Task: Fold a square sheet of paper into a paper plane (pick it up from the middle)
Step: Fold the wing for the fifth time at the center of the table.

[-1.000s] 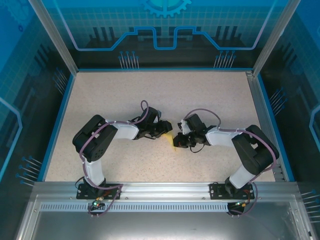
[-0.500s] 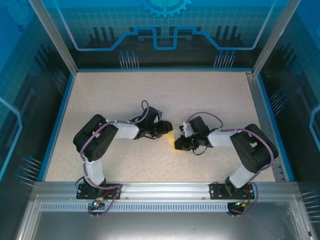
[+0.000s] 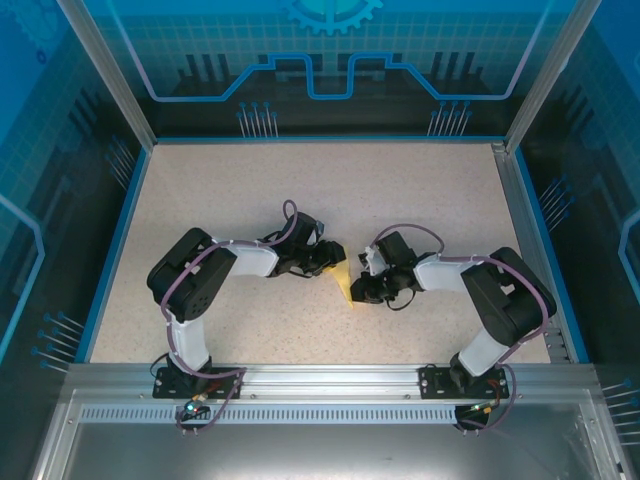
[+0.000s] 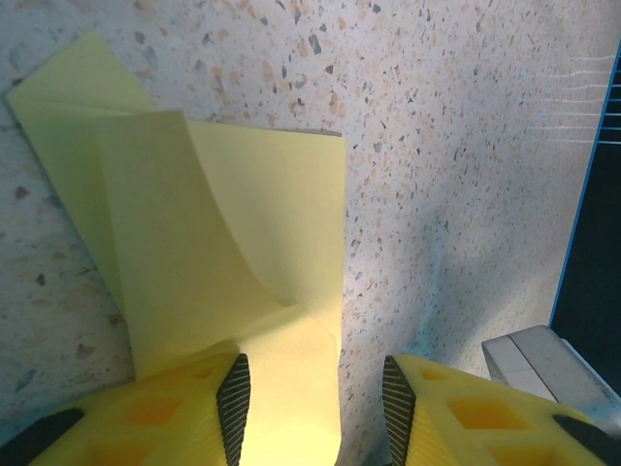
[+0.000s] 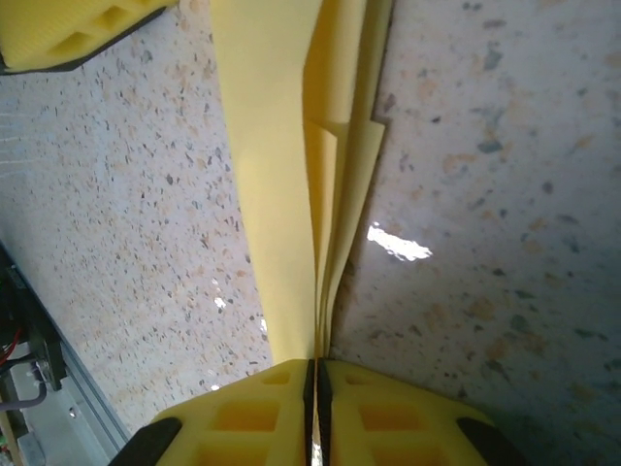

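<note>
The pale-yellow paper [image 3: 344, 282] lies folded into layers on the table between the two arms. In the right wrist view it runs as a narrow creased strip [image 5: 281, 146] straight into my right gripper [image 5: 316, 374], which is shut on its near end. My right gripper [image 3: 357, 290] holds it from the right. My left gripper [image 3: 334, 259] is open at the paper's far left edge. In the left wrist view a curled flap [image 4: 223, 233] rises in front of the left gripper [image 4: 310, 398], and the paper's end lies between the open fingers, against the left pad [image 4: 234, 393].
The speckled tabletop [image 3: 420, 190] stretches wide behind the arms. A blue rim [image 3: 118, 245] and a metal frame post [image 3: 530, 215] bound it at the sides. The left gripper's yellow finger [image 5: 78, 29] reaches into the top left of the right wrist view.
My right gripper has moved slightly toward the near edge with the paper, so more of the yellow sheet shows between the grippers. The left gripper has barely shifted.
</note>
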{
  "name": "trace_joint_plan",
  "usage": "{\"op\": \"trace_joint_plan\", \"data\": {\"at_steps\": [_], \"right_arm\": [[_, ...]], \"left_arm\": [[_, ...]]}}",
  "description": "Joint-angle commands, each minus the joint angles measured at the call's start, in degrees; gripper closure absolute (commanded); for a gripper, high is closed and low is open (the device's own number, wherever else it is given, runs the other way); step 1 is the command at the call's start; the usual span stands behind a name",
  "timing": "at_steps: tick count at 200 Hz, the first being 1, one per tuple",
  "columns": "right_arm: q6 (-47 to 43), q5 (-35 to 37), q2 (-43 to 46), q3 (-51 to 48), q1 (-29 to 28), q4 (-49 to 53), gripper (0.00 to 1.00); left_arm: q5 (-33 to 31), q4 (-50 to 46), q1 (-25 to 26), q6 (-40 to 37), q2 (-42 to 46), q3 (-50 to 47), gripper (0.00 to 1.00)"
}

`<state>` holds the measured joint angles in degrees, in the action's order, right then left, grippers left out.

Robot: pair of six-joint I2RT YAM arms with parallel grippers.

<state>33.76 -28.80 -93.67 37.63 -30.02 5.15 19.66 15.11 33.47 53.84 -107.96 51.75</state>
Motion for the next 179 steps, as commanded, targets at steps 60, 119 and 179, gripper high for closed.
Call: {"op": "trace_joint_plan", "data": {"at_steps": [60,119,179], "right_arm": [[2.7,0.8,9.0,3.1,-0.4,2.5,0.84],[7.6,-6.7,-1.4,4.9,-1.5,-6.6,0.89],[7.0,-5.9,-6.5,0.3,-1.7,-7.8,0.9]], "left_arm": [[0.8,-4.2,-0.1,-1.8,-2.6,0.4,0.56],[1.3,-4.1,0.0,-1.8,-3.0,0.8,0.56],[0.9,-4.9,-0.1,-1.9,-2.8,0.9,0.56]]}}
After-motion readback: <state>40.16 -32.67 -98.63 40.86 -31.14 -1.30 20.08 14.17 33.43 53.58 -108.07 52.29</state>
